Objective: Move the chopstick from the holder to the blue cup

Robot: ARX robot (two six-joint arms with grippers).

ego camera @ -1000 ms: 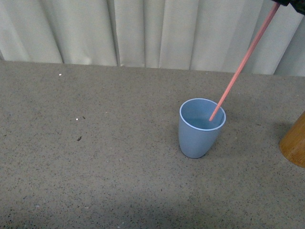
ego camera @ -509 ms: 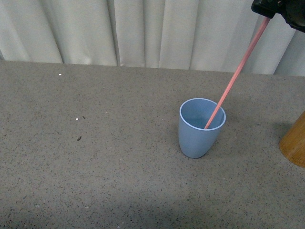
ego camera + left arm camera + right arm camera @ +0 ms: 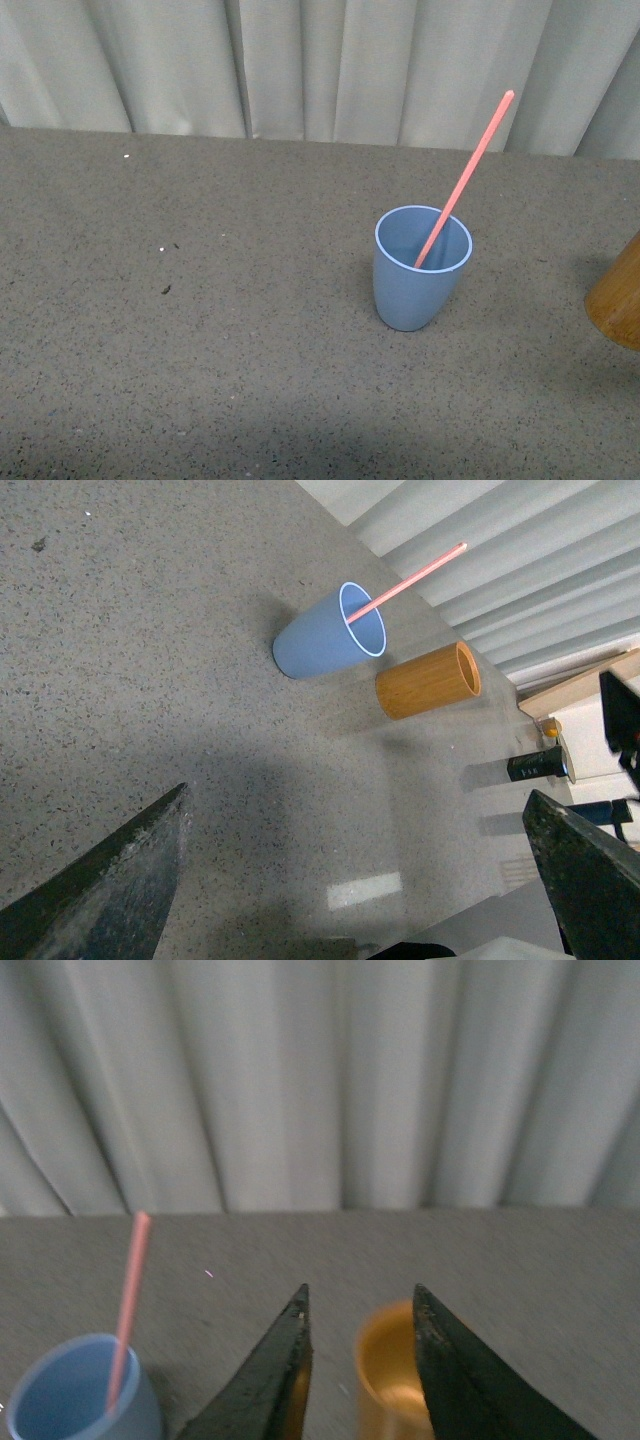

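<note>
The light-blue cup (image 3: 420, 268) stands upright on the speckled grey table. One pink-red chopstick (image 3: 465, 176) leans in it, its top tilted to the upper right, free of any gripper. The tan holder (image 3: 618, 300) shows only partly at the right edge of the front view. In the left wrist view the cup (image 3: 330, 643), the chopstick (image 3: 408, 580) and the holder (image 3: 428, 680) stand side by side, far from my open left gripper (image 3: 360, 880). My right gripper (image 3: 360, 1300) is open and empty above the holder (image 3: 390, 1375), with the cup (image 3: 85, 1390) and chopstick (image 3: 127, 1305) to one side.
A pale pleated curtain (image 3: 320, 65) hangs behind the table's far edge. In the left wrist view a dark bottle (image 3: 538, 766) and a wooden board (image 3: 585, 680) lie past the holder. Small specks (image 3: 166, 290) dot the table left of the cup.
My right gripper has let go of the chopstick and left the front view at the top right. The chopstick has dropped into the cup and leans on its rim.
</note>
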